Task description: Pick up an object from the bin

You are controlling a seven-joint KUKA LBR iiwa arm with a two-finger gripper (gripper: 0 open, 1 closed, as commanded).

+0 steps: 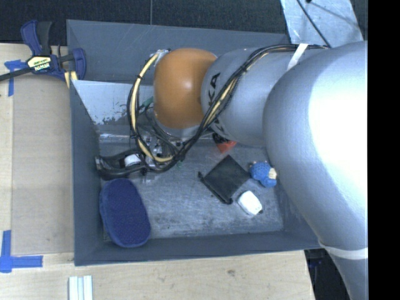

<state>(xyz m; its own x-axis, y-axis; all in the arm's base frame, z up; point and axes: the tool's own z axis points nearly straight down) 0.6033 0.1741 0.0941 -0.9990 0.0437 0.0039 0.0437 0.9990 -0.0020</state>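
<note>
Claw [145, 158] low in the bin [84, 199], in its far-left part, under the orange cover [181, 86] and a loop of cables [134, 105]. Open or closed: cannot tell, the cover and cables hide the tip. Nothing seen held.

Nearest thing: dark blue oval pad [125, 212], lying flat just beside the claw on the near side, slightly left. Its long axis runs along the left wall, and its left and near edges sit close to the near-left corner, so there is little room on those two sides. Whether the claw touches the pad: cannot tell.

Right of the claw is a bare strip of floor, then a black flat slab [224, 179] lying skewed to the walls. Right of the slab is a small blue toy [262, 173], and a white lump [250, 202] lies at the slab's near-right corner, touching or nearly so. A red scrap [225, 145] peeks out from under the arm [312, 136], far side of the slab.

Open floor: the middle of the bin between pad and slab, along to the near wall. The arm covers the right side.
</note>
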